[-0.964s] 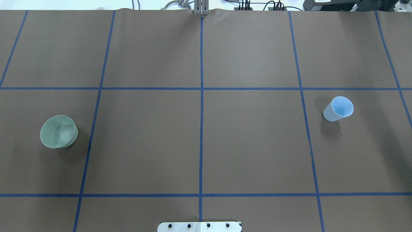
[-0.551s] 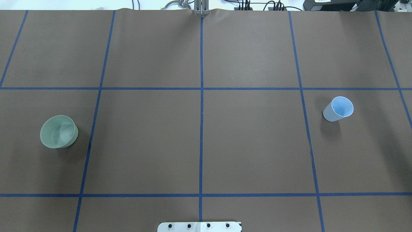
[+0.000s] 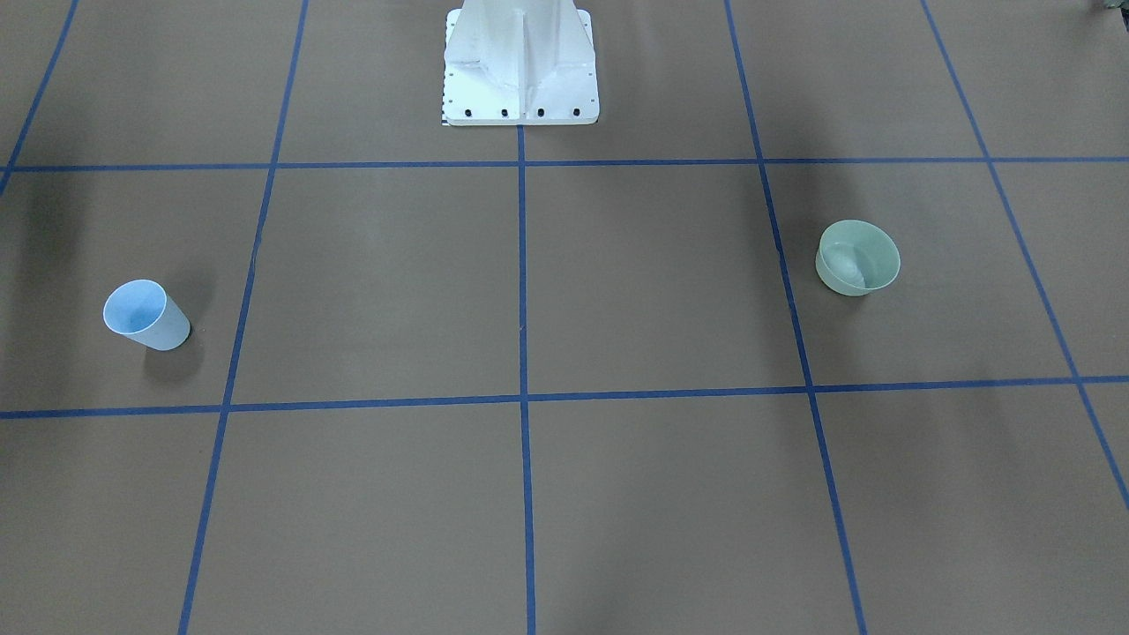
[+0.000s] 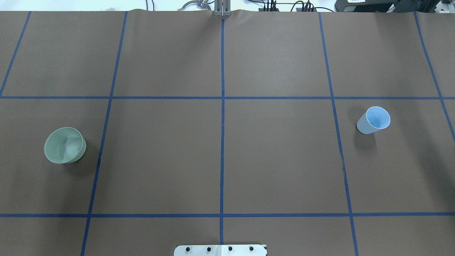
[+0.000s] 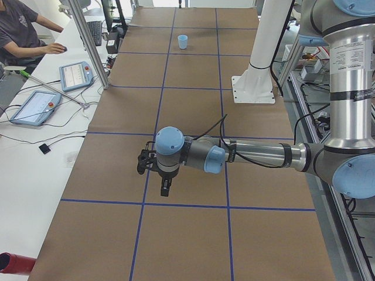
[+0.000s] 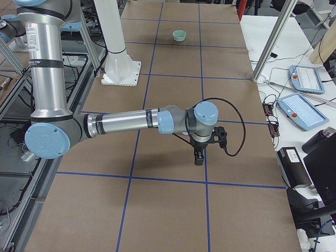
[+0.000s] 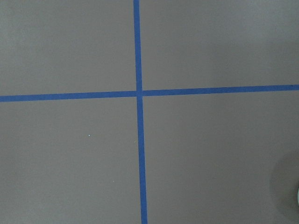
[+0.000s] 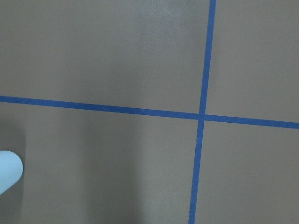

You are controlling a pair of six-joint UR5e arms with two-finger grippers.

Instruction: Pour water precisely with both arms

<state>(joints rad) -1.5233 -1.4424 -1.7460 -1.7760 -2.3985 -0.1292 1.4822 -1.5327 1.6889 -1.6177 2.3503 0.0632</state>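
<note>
**A:** Where is the water sitting?

**B:** A faint pale sheen is showing inside the green bowl [image 4: 51,151], at 9 o'clock on the table [image 4: 163,160]. Whether that sheen is the water cannot be told. The blue cup [image 4: 373,120] is standing upright at 3 o'clock, well apart from the bowl.

**A:** And the arms?

**B:** The left arm [image 5: 258,155] is stretching level over the table's end beyond the bowl, with the left gripper [image 5: 166,188] pointing down and hanging above the brown surface. The right arm [image 6: 126,122] is reaching out likewise beyond the cup, with the right gripper [image 6: 199,157] hanging beside a blue tape line [image 6: 206,173].

**A:** Are the jaws standing apart or together?

**B:** That cannot be told, since only the side views are showing them. The white pedestal [image 4: 220,250] is sitting at 6 o'clock.
</note>
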